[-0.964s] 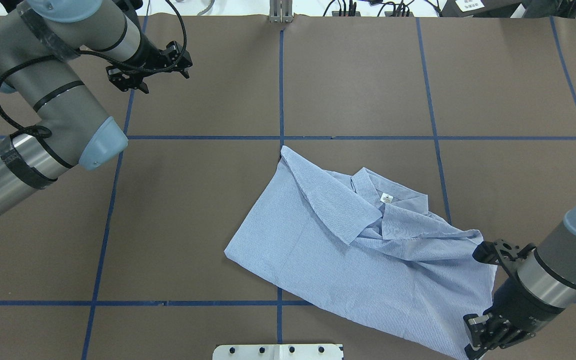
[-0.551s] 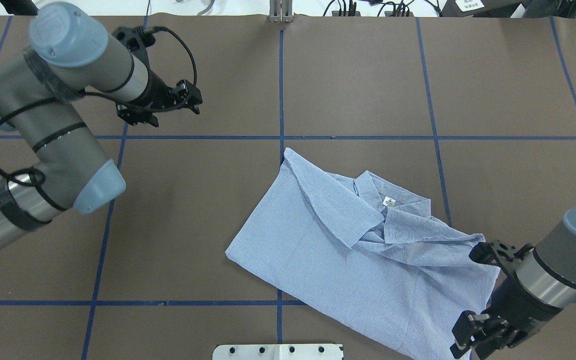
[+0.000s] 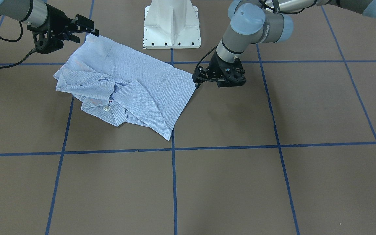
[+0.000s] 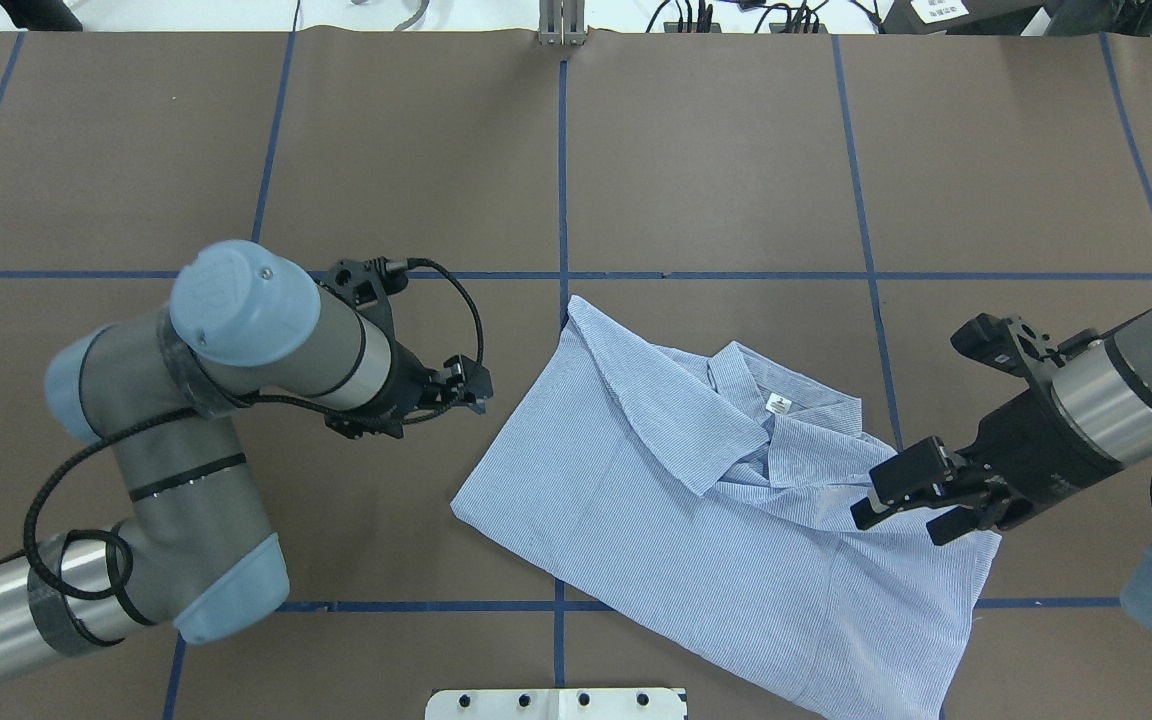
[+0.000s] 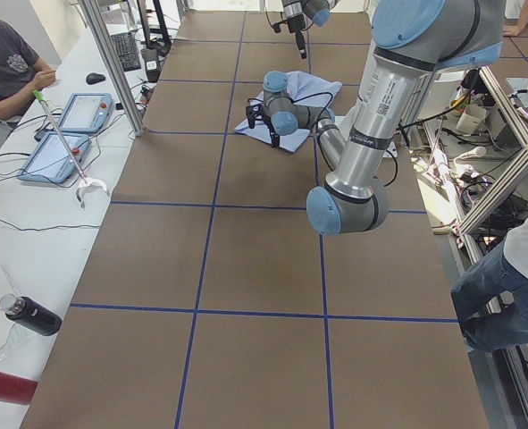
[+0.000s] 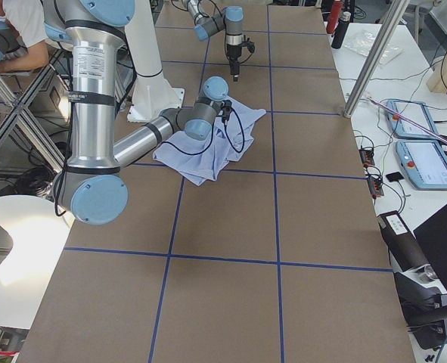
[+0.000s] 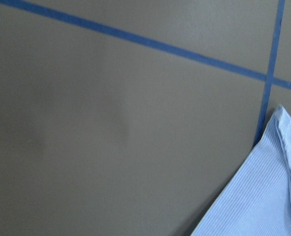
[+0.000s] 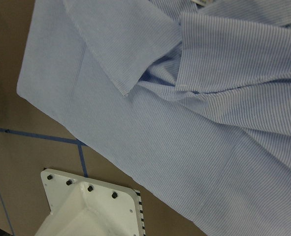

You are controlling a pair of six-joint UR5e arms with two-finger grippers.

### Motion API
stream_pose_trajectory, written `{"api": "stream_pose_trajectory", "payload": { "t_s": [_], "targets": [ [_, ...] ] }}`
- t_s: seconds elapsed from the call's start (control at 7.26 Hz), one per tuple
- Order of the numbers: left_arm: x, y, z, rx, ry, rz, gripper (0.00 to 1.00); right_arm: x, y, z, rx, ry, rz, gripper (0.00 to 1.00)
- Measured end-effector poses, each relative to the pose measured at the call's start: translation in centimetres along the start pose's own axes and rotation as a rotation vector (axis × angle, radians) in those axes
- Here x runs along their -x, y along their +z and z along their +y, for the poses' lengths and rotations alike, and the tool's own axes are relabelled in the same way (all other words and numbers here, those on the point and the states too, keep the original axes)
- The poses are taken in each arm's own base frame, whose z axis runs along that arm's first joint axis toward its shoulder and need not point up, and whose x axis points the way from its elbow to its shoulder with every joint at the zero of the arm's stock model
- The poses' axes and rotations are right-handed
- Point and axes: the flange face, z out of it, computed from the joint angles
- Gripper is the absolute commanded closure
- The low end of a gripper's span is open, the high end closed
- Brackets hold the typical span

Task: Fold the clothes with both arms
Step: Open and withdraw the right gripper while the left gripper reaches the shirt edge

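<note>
The light blue striped shirt (image 4: 656, 520) lies partly folded on the brown table, collar and white neck label (image 4: 777, 403) facing up, one flap folded over its middle. In the front-facing view the shirt (image 3: 148, 81) sits just in front of the pedestal. My left gripper (image 4: 476, 385) hovers low beside the shirt's left edge, and in the front-facing view this left gripper (image 3: 197, 80) almost touches a shirt corner; it looks open and empty. My right gripper (image 4: 911, 515) is open above the shirt's right side, holding nothing. The right gripper (image 3: 83, 31) stands over the shirt's edge.
The white pedestal base (image 3: 171, 26) stands right by the shirt, its plate (image 4: 556, 703) at the near edge. Blue tape lines (image 4: 563, 180) grid the brown table. A side bench with tablets (image 5: 67, 134) and a seated person (image 5: 4, 63) lies beyond the far edge.
My left arm swung in from the far left corner to the shirt's left edge. My right gripper moved from the shirt's near right corner out over its right side. The shirt barely shifted.
</note>
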Motion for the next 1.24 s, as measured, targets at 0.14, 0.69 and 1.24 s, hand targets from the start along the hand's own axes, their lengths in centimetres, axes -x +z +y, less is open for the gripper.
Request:
{"api": "stream_pose_trajectory", "payload": {
  "t_s": [0.14, 0.69, 1.24],
  "targets": [
    [-0.2, 1.3, 2.2, 0.028, -0.003, 0.004, 0.09, 0.6, -1.1, -0.6, -0.029, -0.008, -0.015, 0.0],
    [0.0, 5.1, 4.1, 0.025, -0.014, -0.041, 0.18, 1.8, -2.3, -1.4, -0.06, -0.025, -0.035, 0.0],
    [0.3, 6.6, 4.8, 0.036, -0.012, -0.064, 0.42, 1.7, -2.2, -1.6, -0.051, -0.019, -0.035, 0.0]
  ]
}}
